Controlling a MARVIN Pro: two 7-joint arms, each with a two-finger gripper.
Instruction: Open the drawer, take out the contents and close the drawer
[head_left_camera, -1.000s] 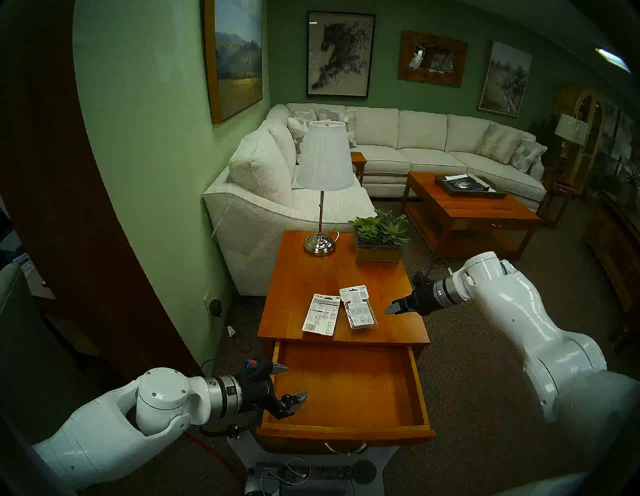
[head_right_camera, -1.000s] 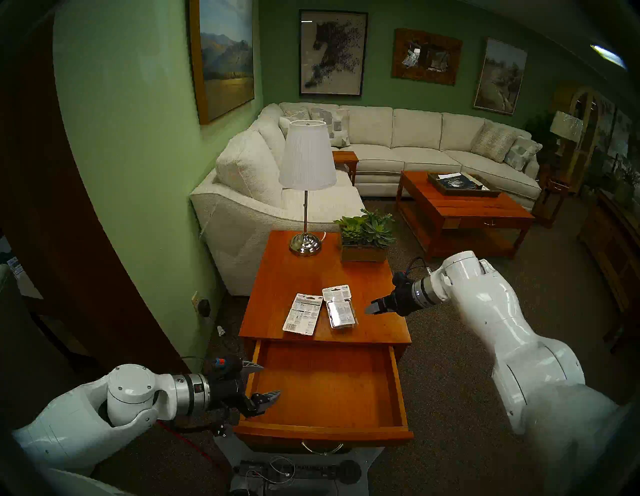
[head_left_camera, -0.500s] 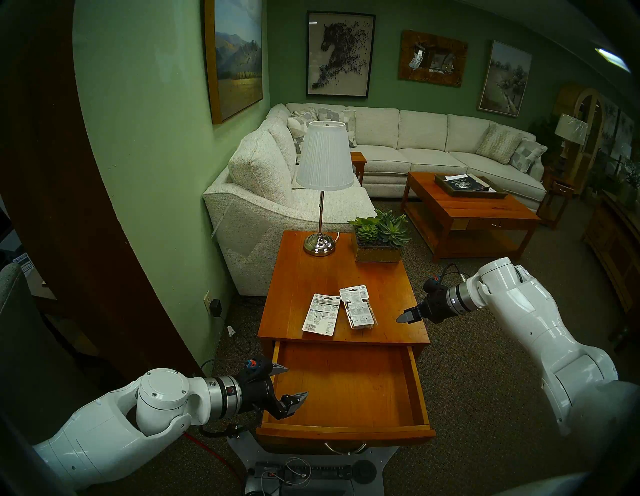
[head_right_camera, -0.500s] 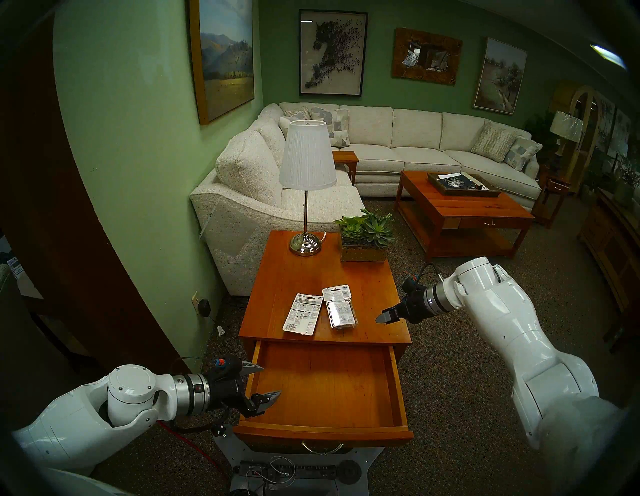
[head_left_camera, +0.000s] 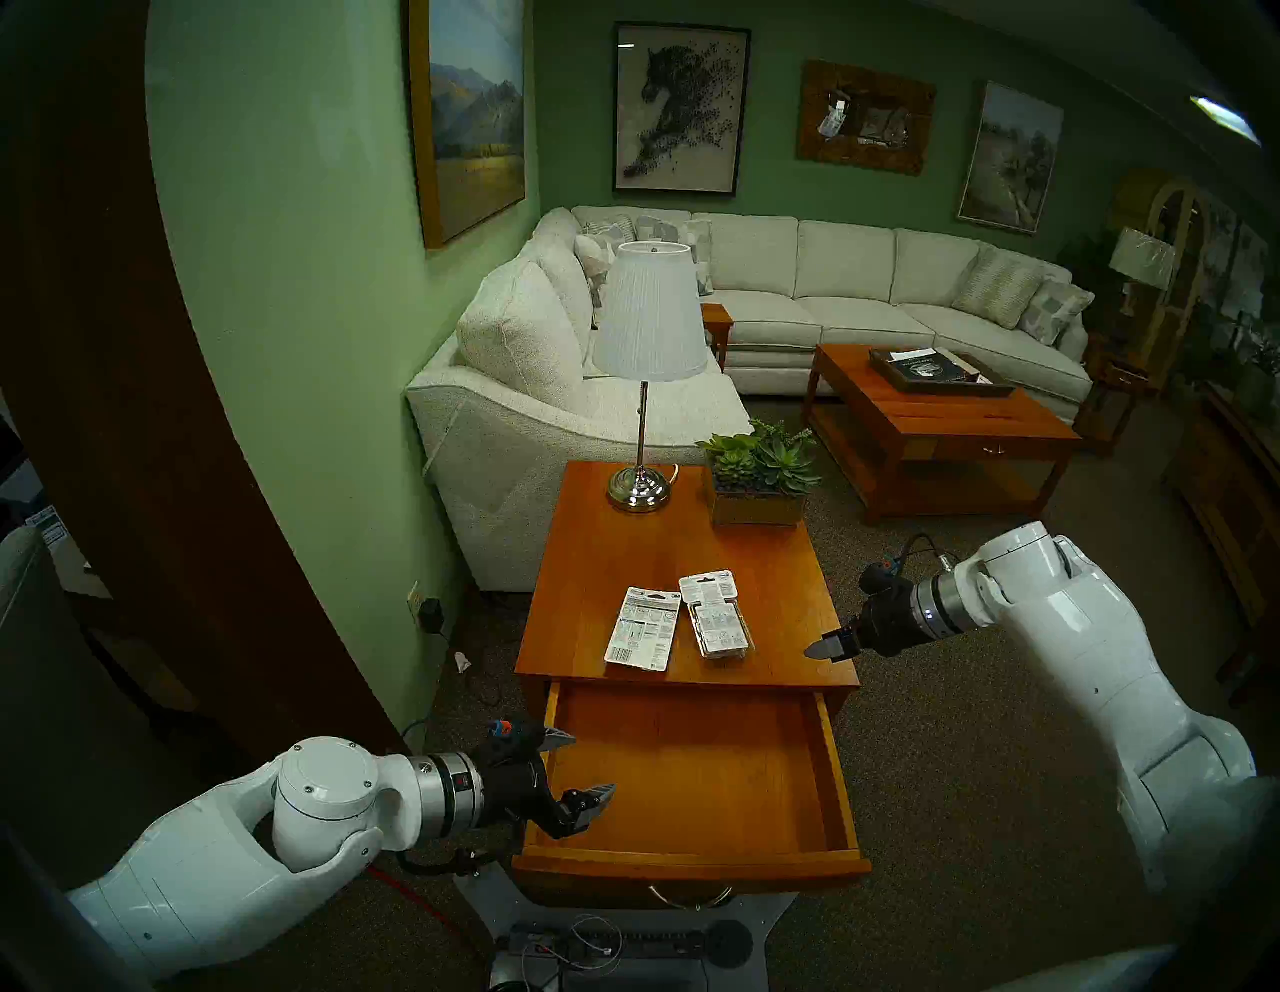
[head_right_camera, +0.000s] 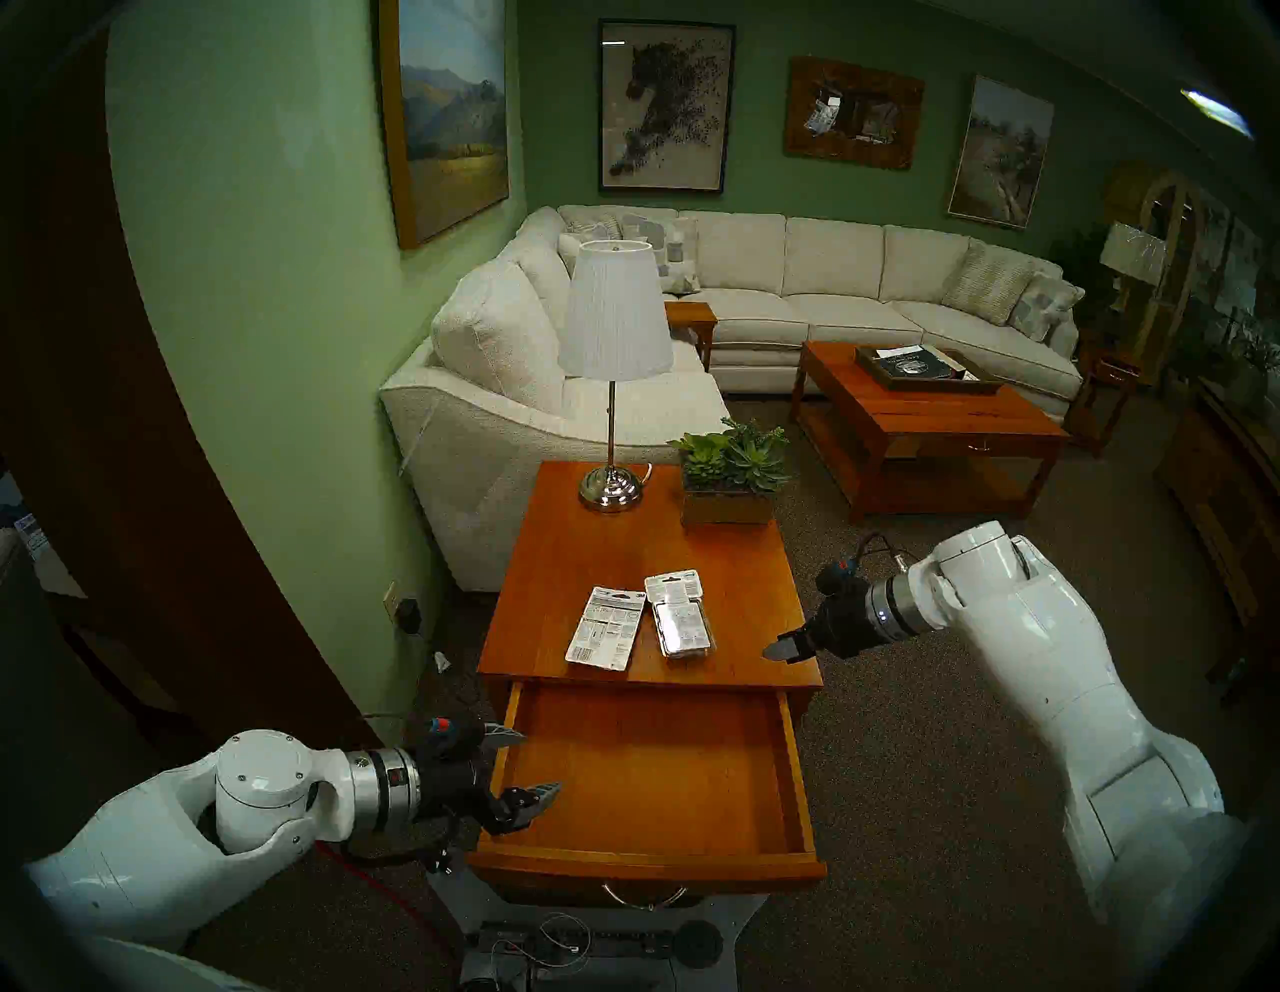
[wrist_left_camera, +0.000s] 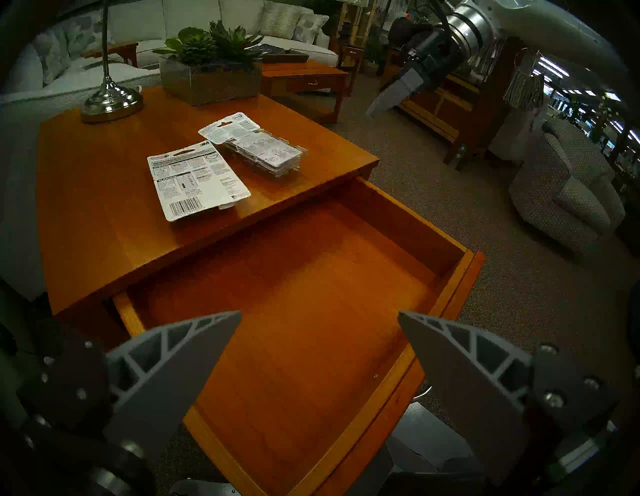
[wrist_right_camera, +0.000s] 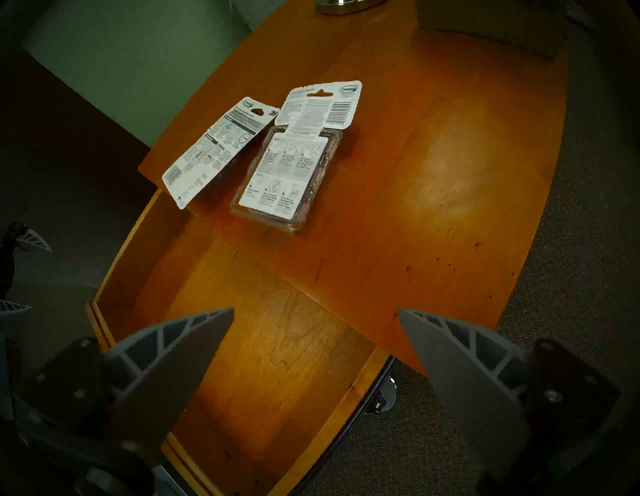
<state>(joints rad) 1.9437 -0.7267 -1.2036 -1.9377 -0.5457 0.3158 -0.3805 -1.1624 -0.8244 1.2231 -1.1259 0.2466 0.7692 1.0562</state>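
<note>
Wide orange-brown wood drawer (head_left_camera: 692, 776) w/ curved silver handle stood pulled out, bare inside. White printed card marked 3M (wrist_left_camera: 197, 180) & clear blister pack w/ white printed backing (wrist_left_camera: 258, 147) lay side by side on orange-brown end table (head_left_camera: 623, 547). Left gripper (head_left_camera: 582, 769) over drawer and right gripper (wrist_right_camera: 315, 332) near table's edge both gaped, holding nothing.

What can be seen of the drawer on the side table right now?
The drawer is pulled fully out toward the robot, a wide shallow tray of orange-brown wood with lighter side walls. Nothing lies in it. A curved silver handle hangs on its front. The open left gripper hovers over its left side; the fingers do not touch the wood. It sits under the table top.
</note>
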